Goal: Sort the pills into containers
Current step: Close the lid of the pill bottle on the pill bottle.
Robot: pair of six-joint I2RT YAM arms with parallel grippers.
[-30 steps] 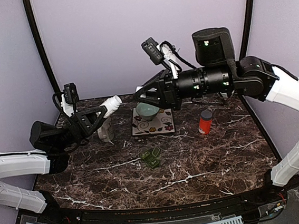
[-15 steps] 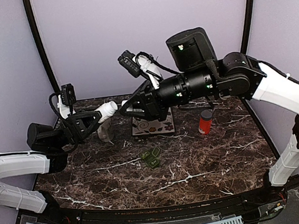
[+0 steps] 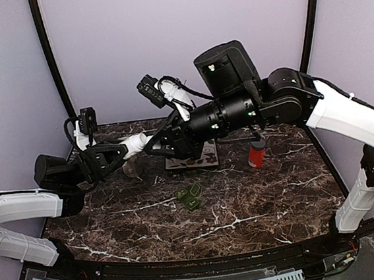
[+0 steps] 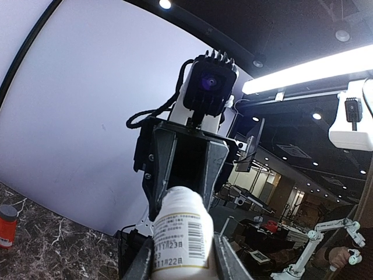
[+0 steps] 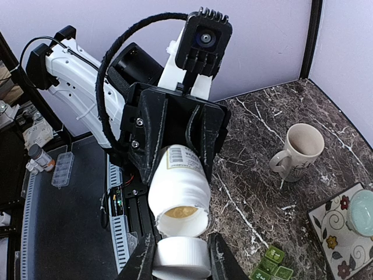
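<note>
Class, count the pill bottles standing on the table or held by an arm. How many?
2. A white bottle is held above the table in the left gripper; an orange bottle stands on the table, right of the floral tile. None seems hidden.

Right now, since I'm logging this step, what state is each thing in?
white bottle, open, held sideways in the left gripper
white cap, off, held in the right gripper
pill box, lids look open
mug, upright
orange bottle, upright, capped
bowl, upright on the flowered tile
</note>
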